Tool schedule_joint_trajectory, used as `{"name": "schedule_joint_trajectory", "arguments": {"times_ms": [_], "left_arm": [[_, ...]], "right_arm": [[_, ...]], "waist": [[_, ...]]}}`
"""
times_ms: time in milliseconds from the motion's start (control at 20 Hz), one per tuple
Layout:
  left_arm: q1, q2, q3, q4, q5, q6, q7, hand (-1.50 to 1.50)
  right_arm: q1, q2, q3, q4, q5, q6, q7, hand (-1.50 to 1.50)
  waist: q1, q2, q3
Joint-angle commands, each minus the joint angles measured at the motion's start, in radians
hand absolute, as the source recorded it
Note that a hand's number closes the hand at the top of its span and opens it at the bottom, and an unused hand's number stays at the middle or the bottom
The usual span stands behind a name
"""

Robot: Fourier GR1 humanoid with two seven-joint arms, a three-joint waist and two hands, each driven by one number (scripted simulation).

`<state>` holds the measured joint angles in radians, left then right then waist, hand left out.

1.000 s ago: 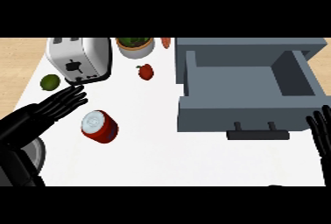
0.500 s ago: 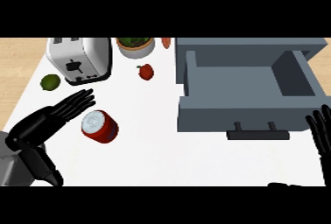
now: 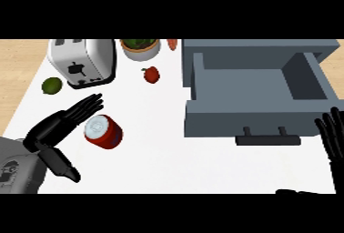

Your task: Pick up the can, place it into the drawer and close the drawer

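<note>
A red can [image 3: 104,132] with a silver top lies on the white counter, left of centre. My left hand [image 3: 62,124] is open right beside the can's left side, fingers stretched up and to the right, thumb pointing down. The grey drawer [image 3: 259,119] stands pulled out at the right, and nothing shows inside it. Its dark handle [image 3: 267,138] faces me. My right hand [image 3: 332,136] rests open at the right edge, fingers up, beside the drawer's front corner.
A white toaster [image 3: 82,62] stands at the back left with a green lime [image 3: 52,85] beside it. A small red pepper [image 3: 152,74], a bowl of greens [image 3: 140,48] and an orange carrot tip [image 3: 173,44] lie near the drawer's far left corner.
My left hand has shifted slightly to the right, coming alongside the can's left side. The can, the drawer and the right hand have stayed put.
</note>
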<state>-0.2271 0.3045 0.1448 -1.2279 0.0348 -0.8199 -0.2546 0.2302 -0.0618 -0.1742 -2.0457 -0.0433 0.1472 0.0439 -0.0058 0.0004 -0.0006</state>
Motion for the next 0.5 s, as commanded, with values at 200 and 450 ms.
{"name": "schedule_joint_trajectory", "arguments": {"times_ms": [200, 450], "left_arm": [[-0.084, 0.075, 0.006, 0.236, -0.113, -0.027, -0.230, -1.50], [-0.101, 0.060, -0.032, 0.337, -0.167, 0.037, -0.323, -1.50]], "right_arm": [[-0.003, -0.015, -0.030, -0.066, -0.042, 0.021, 0.068, -1.50], [-0.031, 0.014, -0.009, 0.027, 0.029, -0.002, -0.008, -1.50]], "waist": [[-0.003, 0.000, 0.000], [0.000, 0.001, 0.000]]}}
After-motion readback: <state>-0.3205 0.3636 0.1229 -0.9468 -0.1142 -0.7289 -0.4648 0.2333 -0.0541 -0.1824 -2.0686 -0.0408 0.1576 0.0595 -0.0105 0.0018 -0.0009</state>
